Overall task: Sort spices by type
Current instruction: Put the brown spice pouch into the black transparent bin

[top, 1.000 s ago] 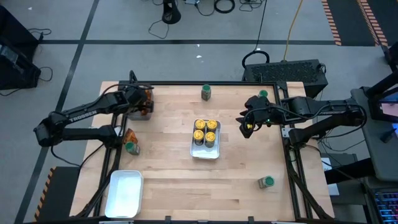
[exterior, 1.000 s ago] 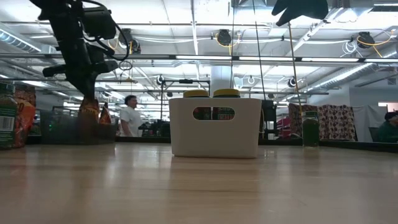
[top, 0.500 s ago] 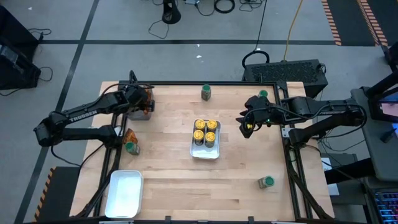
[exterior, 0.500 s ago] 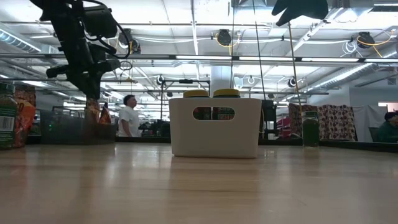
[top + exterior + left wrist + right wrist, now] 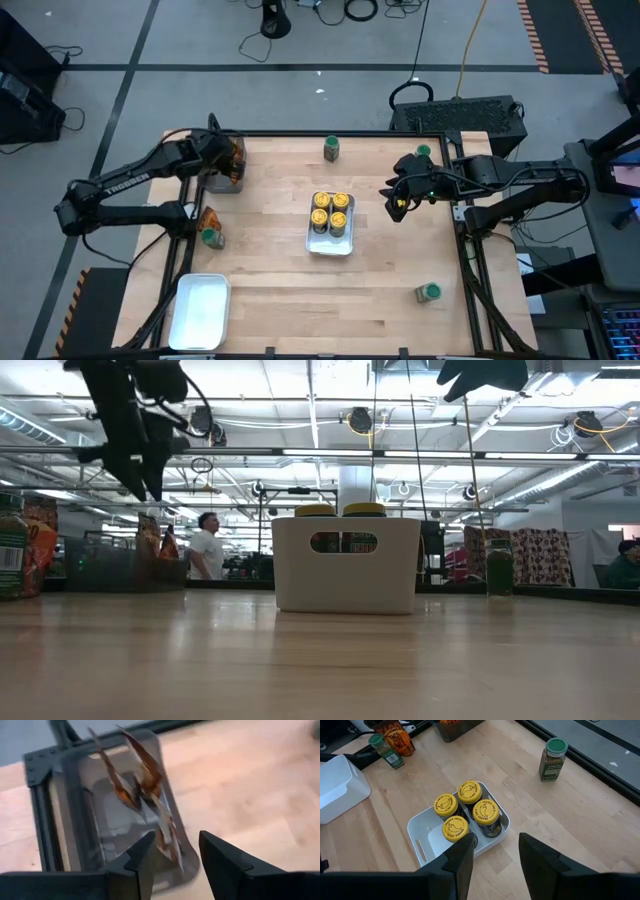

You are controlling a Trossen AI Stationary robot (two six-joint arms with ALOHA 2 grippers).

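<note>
My left gripper (image 5: 222,160) (image 5: 175,854) hangs open above the dark bin (image 5: 225,178) (image 5: 75,815) at the table's far left. Orange-brown packets (image 5: 145,785) (image 5: 148,538) stand on edge inside the bin. My right gripper (image 5: 397,205) (image 5: 495,851) waits open in the air, right of the middle white tray (image 5: 330,240) (image 5: 420,827). That tray holds the yellow-lidded jars (image 5: 330,210) (image 5: 465,812). Green-lidded jars stand on the table at the far edge (image 5: 331,148) (image 5: 553,759), near the left edge (image 5: 211,238) beside another packet (image 5: 208,219), and near the right corner (image 5: 429,292).
A second white tray (image 5: 200,310) lies at the near left corner. One more green-lidded jar (image 5: 423,152) shows by the right arm at the far right. Bare wood stretches across the table's near middle and right. A person (image 5: 210,550) stands in the room beyond.
My left gripper has risen straight up from the dark bin and now stands clear of the packet that was right under it. That packet stays upright in the bin. The right arm has kept still.
</note>
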